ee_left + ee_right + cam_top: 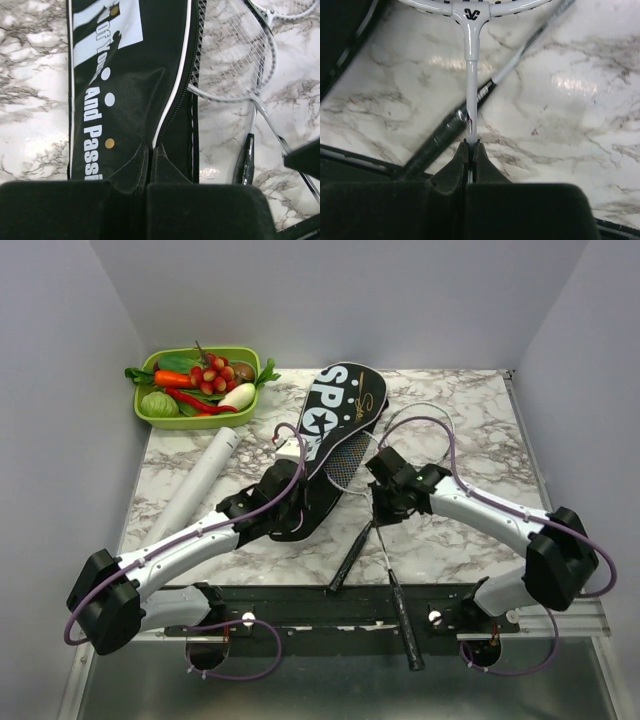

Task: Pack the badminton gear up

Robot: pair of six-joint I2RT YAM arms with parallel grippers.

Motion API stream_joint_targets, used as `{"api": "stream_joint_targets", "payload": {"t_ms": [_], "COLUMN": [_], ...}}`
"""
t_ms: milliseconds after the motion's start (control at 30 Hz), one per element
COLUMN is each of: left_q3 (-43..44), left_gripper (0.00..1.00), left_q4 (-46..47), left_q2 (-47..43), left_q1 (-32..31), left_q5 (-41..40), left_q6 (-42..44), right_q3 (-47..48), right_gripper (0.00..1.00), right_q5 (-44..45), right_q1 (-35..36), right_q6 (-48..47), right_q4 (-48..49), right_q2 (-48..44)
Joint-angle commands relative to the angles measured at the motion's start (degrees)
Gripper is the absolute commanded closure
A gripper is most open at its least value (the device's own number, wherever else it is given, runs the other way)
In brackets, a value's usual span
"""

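The black bag (335, 430), lettered in white, lies slantwise in the middle of the marble table. My left gripper (283, 478) rests on its near half; in the left wrist view its fingertips (151, 146) are shut on the bag's (130, 75) zipped edge. Two silver rackets cross just right of the bag, one head (350, 462) partly overlapping it. My right gripper (383, 505) is shut on one racket's thin silver shaft (471, 75). The other racket's black handle (440, 137) runs diagonally beneath. A long white tube (205, 475) lies left of the bag.
A green tray (150, 418) of toy vegetables stands at the back left corner. One racket handle (405, 625) sticks out over the table's near edge, across the black base rail (330, 605). Grey walls close in the table on three sides.
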Motion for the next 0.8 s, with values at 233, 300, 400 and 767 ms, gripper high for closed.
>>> {"api": "stream_joint_targets", "payload": {"t_ms": [233,300,400,767], "left_q3": [-6.3,-7.6,-10.6,-16.5], "left_gripper": [1.00,1.00,1.00,1.00], "left_q4": [5.0,5.2,6.3,13.3], "left_q2": [-5.9,-6.8,-8.3,-5.2], "left_q1": [-3.0,-3.3,-3.8,-5.1], "left_q5": [6.4,6.9,7.7,10.2], "left_q6": [-3.9,-4.9,-6.4,-9.4], "right_q3": [20.0,24.2,29.2,33.5], "right_gripper": [1.00,0.99,1.00,0.76], "right_q5": [5.2,5.7,6.3,7.1], "right_q1": [-2.8,-3.4,-4.3,-6.2], "right_q6": [0.8,1.0,1.7,5.9], "right_q4": [8.5,9.6,10.6,17.1], "right_q2": [19.8,22.5,27.8,37.6]}}
